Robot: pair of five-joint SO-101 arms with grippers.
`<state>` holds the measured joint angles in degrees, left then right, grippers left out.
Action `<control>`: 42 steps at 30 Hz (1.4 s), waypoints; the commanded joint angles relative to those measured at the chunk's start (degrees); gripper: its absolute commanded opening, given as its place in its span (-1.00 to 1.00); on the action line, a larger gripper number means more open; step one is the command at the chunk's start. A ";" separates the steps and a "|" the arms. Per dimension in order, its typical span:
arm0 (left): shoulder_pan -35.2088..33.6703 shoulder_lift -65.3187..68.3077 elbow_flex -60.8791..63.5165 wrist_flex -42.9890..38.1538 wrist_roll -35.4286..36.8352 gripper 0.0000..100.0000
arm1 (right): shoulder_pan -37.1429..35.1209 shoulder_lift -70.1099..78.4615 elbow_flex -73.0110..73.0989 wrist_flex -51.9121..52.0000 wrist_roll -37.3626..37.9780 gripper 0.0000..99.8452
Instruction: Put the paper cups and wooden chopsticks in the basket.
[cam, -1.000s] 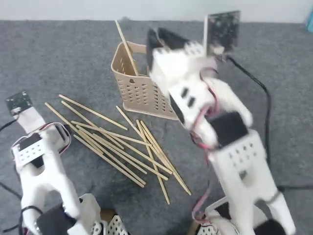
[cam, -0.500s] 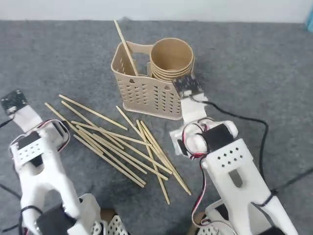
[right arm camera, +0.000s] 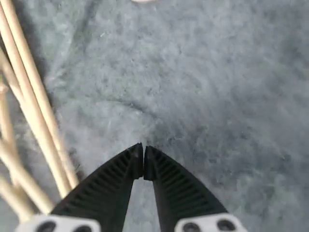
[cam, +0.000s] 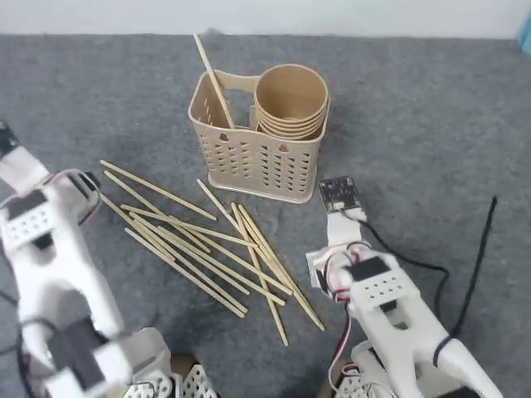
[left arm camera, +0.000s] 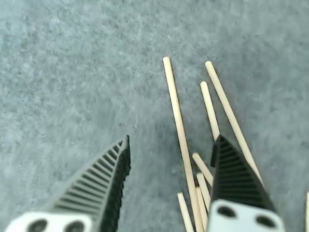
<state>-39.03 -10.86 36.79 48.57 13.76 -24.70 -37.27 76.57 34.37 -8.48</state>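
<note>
Between the spread jaws of your left claw (left arm camera: 173, 140) — the ends of the wooden chopsticks (left arm camera: 175, 106).
The nearest stick runs straight ahead of the claw, crossing its closing line; others crowd one finger. Your right claw (right arm camera: 144, 147) sits clenched on nothing, sticks beside it. Beyond the pile stands the basket (cam: 241, 162), paper cups (cam: 290, 95) already inside — grey carpet (cam: 431, 124) underneath, with room for the outer jaw to close.

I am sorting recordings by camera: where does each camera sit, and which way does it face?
High view: fixed overhead, looks down on basket, paper cups, chopsticks; left arm, right arm show.
Left wrist view: on left arm, looks down at chopsticks past open left fingers.
Right wrist view: on right arm, looks down at carpet past shut right fingers.
Shared: chopsticks, all three views.
</note>
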 commanded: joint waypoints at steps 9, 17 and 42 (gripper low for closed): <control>-0.18 37.71 -41.01 15.38 4.84 -0.48 | 0.84 -3.12 0.62 -3.91 -0.18 -0.96; -0.18 56.79 -61.05 23.56 4.84 -0.55 | 0.84 -3.12 0.62 -3.82 -0.18 -0.96; 1.14 54.51 -104.66 52.22 4.22 -0.98 | 0.92 -2.95 0.62 -4.35 -0.26 -0.96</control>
<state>-38.42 52.00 -65.01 98.68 17.98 -24.70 -38.68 77.63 31.38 -8.48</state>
